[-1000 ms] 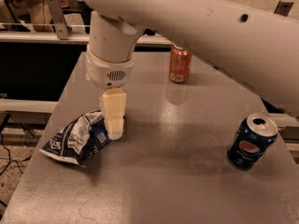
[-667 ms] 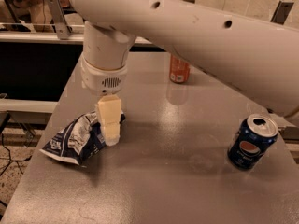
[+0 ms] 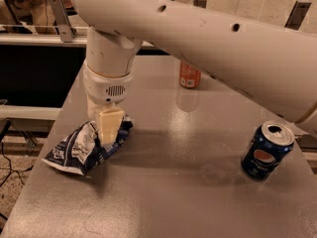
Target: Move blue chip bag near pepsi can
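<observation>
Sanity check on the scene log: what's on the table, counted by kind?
Cans: 2 (pepsi can, orange can)
Chip bags: 1 (blue chip bag)
Total: 3
The gripper is down at the bag's right end, far from the pepsi can.

One camera looks steeply down across the table point(image 3: 163, 192) from close above, claw point(image 3: 107, 133) toward its left edge.
</observation>
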`<action>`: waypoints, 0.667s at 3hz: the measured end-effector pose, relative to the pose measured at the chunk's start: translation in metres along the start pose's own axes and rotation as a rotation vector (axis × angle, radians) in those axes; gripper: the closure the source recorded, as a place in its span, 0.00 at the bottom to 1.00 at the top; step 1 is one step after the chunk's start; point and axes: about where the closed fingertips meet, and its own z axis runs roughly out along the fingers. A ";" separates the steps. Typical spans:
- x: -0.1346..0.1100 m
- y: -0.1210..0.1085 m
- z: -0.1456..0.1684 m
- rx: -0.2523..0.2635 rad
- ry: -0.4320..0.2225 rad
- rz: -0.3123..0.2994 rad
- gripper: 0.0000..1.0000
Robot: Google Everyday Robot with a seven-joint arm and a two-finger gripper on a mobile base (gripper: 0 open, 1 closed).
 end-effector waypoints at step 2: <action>0.023 -0.005 -0.032 0.055 -0.004 0.031 0.87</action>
